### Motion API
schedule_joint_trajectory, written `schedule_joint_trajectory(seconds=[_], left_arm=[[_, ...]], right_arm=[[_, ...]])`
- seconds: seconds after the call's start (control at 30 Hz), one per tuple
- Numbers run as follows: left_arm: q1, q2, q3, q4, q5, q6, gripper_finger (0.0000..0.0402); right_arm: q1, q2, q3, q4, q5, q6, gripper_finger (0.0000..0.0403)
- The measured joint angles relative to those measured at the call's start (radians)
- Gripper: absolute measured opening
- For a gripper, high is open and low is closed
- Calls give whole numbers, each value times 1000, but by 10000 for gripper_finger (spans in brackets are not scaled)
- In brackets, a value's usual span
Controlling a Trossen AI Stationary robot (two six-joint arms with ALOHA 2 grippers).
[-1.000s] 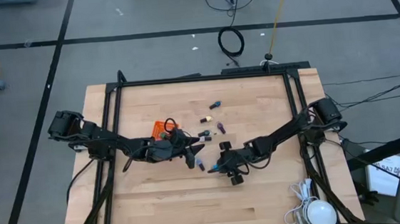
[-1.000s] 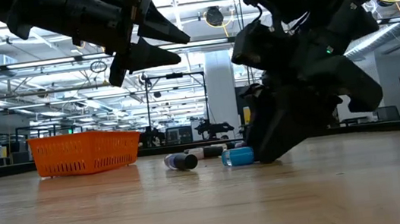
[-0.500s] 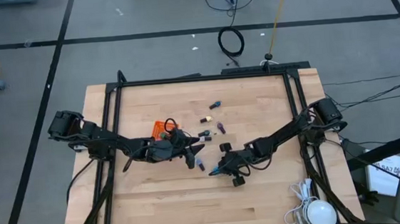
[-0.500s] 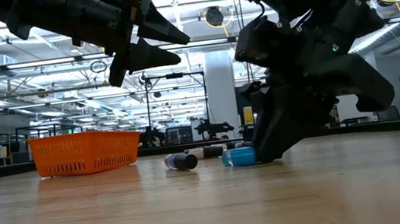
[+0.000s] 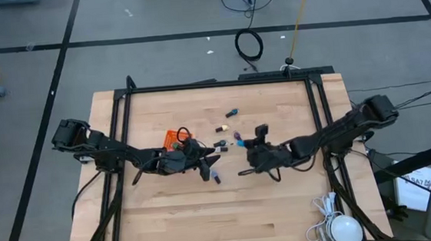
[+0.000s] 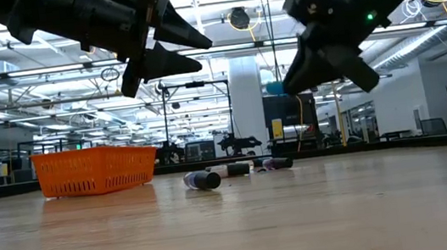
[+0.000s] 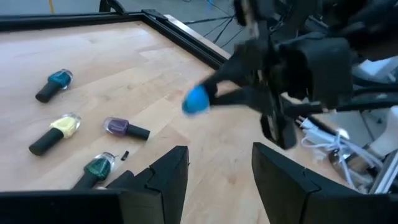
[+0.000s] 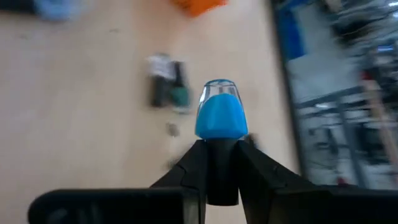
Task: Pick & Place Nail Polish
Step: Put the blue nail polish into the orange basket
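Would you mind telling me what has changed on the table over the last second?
The right gripper closed on the blue nail polish bottle, lifted it off the table and swung it up toward the table's far side. The left gripper stayed hovering, open and empty, and the orange basket and other bottles did not move.

An orange basket [image 5: 174, 138] sits on the wooden table [image 5: 170, 224]. A white cable bundle [image 5: 333, 225] lies at the table's near right corner.
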State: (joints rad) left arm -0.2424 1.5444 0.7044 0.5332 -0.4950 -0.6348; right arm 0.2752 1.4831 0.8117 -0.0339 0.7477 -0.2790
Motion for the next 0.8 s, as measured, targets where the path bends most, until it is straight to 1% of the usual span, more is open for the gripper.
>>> schedule_joint_trajectory(seconds=[0.17, 0.27, 0.37, 0.43, 0.6, 0.8], left_arm=[[0, 0, 0, 11, 0, -97, 175], [0, 0, 0, 17, 0, -101, 175], [0, 0, 0, 23, -1, -102, 175], [1, 0, 0, 20, -3, -102, 175], [11, 0, 0, 25, -3, -110, 175], [20, 0, 0, 28, -7, -108, 177]], right_arm=[[7, -11, -97, 281, 86, -172, 47], [19, -11, -138, 460, 90, -241, 47], [28, -10, -166, 583, 86, -285, 47], [30, -11, -168, 607, 84, -291, 47], [36, -11, -168, 613, -21, -286, 47], [35, -11, -168, 620, -19, -259, 47]])
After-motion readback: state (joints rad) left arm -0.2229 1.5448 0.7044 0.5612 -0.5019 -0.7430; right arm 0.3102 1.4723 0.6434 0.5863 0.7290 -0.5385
